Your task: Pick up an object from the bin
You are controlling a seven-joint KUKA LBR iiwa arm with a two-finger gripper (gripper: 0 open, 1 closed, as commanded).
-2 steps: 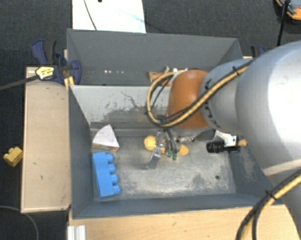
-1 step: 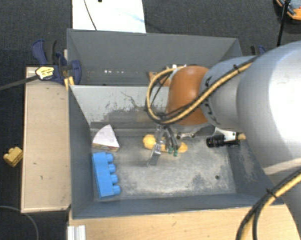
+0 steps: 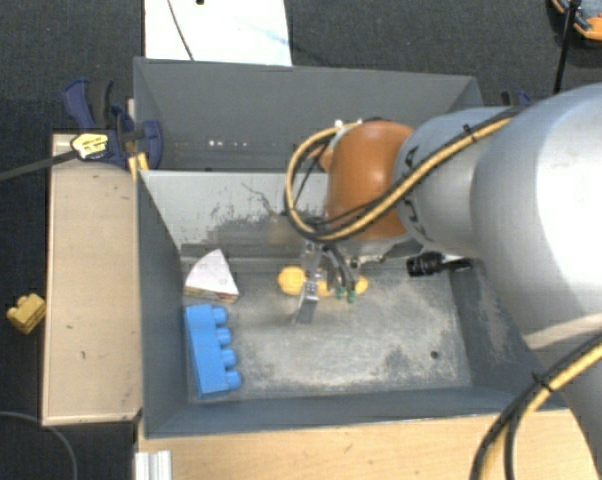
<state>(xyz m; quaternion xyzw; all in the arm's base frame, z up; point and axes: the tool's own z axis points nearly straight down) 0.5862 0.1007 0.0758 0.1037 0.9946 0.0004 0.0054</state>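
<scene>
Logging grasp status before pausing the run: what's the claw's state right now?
Claw: cannot be told, open or closed; it is down at the small yellow rounded object near the grey metal bin's back wall.

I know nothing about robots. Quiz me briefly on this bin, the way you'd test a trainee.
1. What colour is the brick? A red, B blue, C green.
2. True or false: the hand is over the wedge.
3. Fill in: the small thing by the hand is ____ in colour.

Key: 1 B. 2 false, the wedge lies apart, by the bin's left wall. 3 yellow.
</scene>
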